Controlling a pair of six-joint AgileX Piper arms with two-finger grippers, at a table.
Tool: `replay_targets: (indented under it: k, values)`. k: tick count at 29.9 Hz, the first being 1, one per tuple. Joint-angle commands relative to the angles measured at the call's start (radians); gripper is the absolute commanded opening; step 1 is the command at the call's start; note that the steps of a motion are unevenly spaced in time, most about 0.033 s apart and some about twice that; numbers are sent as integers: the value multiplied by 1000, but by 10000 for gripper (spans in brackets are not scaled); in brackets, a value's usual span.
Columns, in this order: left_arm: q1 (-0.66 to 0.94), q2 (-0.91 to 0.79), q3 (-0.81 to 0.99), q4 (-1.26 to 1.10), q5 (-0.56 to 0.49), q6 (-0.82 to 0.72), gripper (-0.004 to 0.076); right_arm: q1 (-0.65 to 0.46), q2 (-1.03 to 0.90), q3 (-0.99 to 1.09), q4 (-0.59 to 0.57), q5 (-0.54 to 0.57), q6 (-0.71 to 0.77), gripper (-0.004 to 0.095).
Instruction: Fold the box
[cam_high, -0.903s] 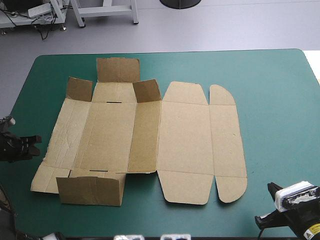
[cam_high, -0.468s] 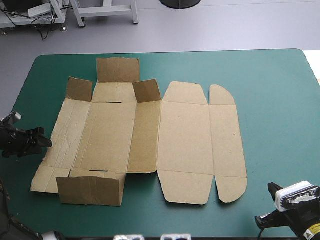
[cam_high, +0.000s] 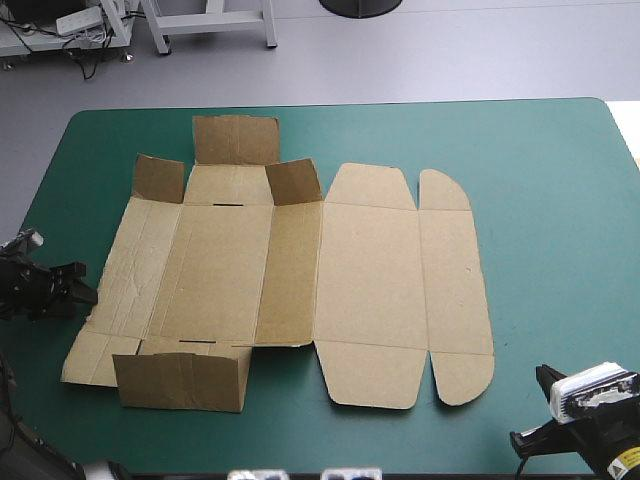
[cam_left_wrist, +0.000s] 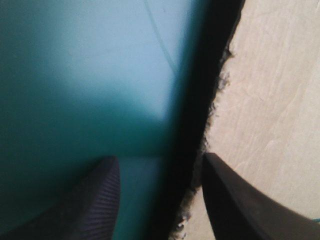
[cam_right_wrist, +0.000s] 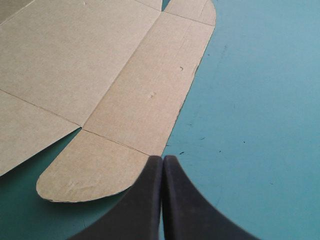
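The teal-green table (cam_high: 540, 170) carries 1 brown box (cam_high: 290, 270), a cut sheet spread from near the left edge past the middle. 4 flaps at its far and near ends look raised, and the rest lies flat. The left gripper (cam_high: 84, 288) sits at the table's left edge, touching or just beside the board's left side.

From the left wrist, its black fingers (cam_left_wrist: 95, 200) stand apart and straddle the ragged left edge of the board, probably to grip that side panel and lift it.

From the right wrist, the right gripper (cam_right_wrist: 162, 157) is clenched on nothing, just beside the rounded flap toward the table's near-right corner, likely parked clear. 2 grippers in all.
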Motion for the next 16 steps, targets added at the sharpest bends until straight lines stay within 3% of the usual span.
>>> replay_targets:
  k: [1, 16]
  values:
    - [-5, -40, -21, -31, 98, -17, 370, -7, 11, -23, -2, -68, 2, -17]
    - [-146, -42, -19, -3, 99, -78, 369, -7, 11, -23, -2, -68, 2, -16]
